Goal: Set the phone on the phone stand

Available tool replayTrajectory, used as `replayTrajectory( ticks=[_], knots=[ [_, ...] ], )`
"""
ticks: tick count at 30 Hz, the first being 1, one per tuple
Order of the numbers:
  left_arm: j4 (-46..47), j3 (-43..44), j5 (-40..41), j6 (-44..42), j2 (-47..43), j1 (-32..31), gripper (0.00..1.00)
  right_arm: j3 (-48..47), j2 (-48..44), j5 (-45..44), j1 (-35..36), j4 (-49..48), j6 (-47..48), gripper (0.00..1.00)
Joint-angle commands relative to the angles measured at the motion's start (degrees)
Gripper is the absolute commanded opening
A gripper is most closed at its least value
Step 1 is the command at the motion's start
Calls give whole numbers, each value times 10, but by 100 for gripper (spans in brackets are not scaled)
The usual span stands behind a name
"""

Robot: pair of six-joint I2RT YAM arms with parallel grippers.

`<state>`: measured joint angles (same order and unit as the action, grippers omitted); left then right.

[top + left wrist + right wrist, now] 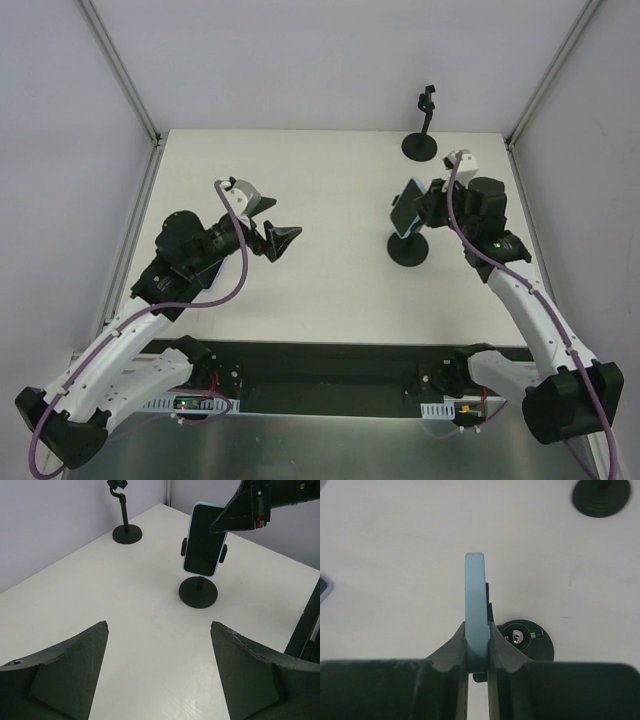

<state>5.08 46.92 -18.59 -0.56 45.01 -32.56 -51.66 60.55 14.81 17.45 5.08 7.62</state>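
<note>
The phone (204, 539), dark-screened in a light blue case, stands upright between the side clamps of a black phone stand (198, 592) at the right of the table. From above, the phone (404, 217) is over the stand's round base (408, 250). My right gripper (476, 630) is shut on the upper edge of the phone (475, 595), one finger on each face. The stand's base (530, 640) shows just behind. My left gripper (275, 222) hovers open over the left half of the table, nothing between its fingers (75, 670).
A second, empty black stand (421, 146) is at the table's back edge, right of centre, also seen as the far stand (126, 533). Metal frame posts and white walls border the table (330, 180). A dark strip runs along the near edge.
</note>
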Motion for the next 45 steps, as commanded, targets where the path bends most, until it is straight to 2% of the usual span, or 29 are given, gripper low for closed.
replayTrajectory(
  ticks=[1,2,7,9,15,21,25,36,45],
  knots=[
    [10,6,9,11,-33,-17,82,-19,-40,-76,-80,-34,25,0],
    [7,7,14,-5,-36,-22,82,-22,-38,-80,-97,-34,32,0],
    [-6,11,24,-21,-41,-52,82,-41,22,19,-237,-81,41,0],
    [-6,9,26,-17,-45,-52,82,-56,51,81,-271,-114,26,0],
    [-4,-2,52,-26,-37,-63,83,-134,150,151,-340,-118,41,0],
    [-3,-8,75,-39,-27,-93,83,-222,221,138,-356,5,123,0],
    [-4,-11,84,-46,-19,-113,83,-236,243,159,-383,13,110,0],
    [-2,-17,106,-59,3,-149,85,-288,269,160,-409,114,166,0],
    [-1,-18,117,-67,10,-162,86,-274,272,170,-412,123,192,0]
  ],
)
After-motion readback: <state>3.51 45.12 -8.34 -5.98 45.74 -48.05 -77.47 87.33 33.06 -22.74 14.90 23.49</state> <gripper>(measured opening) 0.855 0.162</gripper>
